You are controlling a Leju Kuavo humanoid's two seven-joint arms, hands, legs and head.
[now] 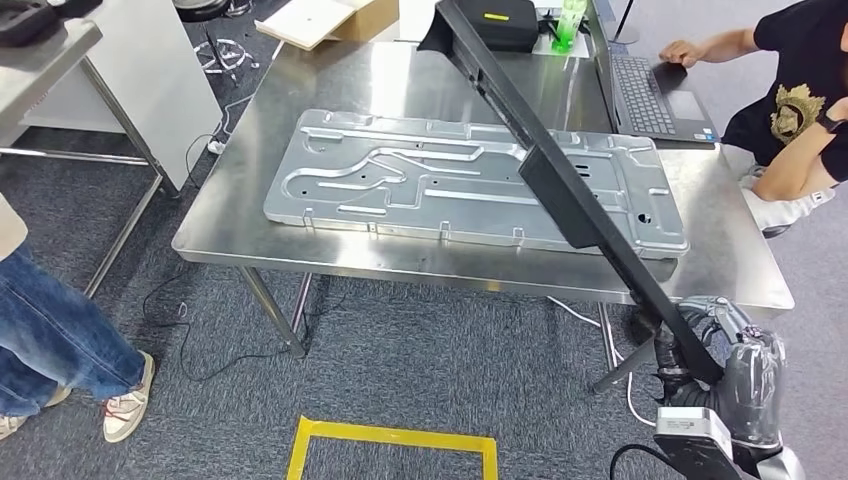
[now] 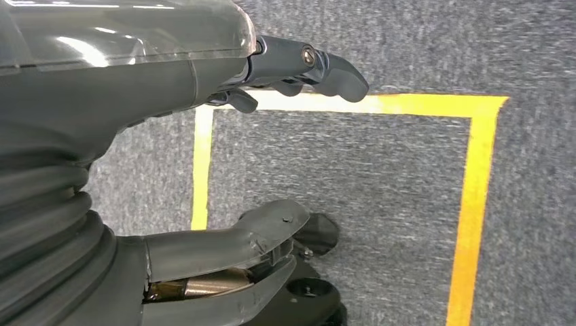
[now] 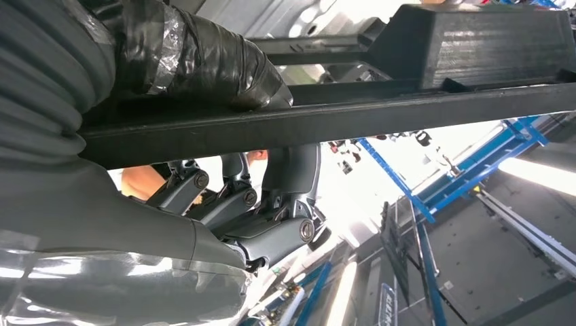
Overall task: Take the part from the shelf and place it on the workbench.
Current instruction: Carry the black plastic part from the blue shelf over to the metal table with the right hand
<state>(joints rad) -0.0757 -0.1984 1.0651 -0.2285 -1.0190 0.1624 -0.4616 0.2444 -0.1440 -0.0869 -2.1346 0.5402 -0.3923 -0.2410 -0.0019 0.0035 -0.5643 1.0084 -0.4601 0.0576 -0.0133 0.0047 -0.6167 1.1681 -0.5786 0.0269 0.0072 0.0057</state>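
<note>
Black long part point(image 1: 560, 170) slants up from right hand point(image 1: 715, 350), which grips its lower end; part crosses above stamped metal panel point(image 1: 440, 180) lying flat on steel workbench point(image 1: 400, 75). Laptop point(image 1: 650, 95) at bench's far right, seated person's arm point(image 1: 720, 45) beside it. Another person's jeans leg point(image 1: 50, 340) on left. Yellow tape square point(image 1: 390, 440) on carpet.

Left wrist view: left hand point(image 2: 204, 163) holds nothing, fingers point(image 2: 319, 64) apart, above tape square point(image 2: 475, 204).

Right wrist view: right hand point(image 3: 204, 176) wrapped around black part point(image 3: 380, 109), thumb point(image 3: 204, 61) over it, fingers point(image 3: 285, 183) under.
</note>
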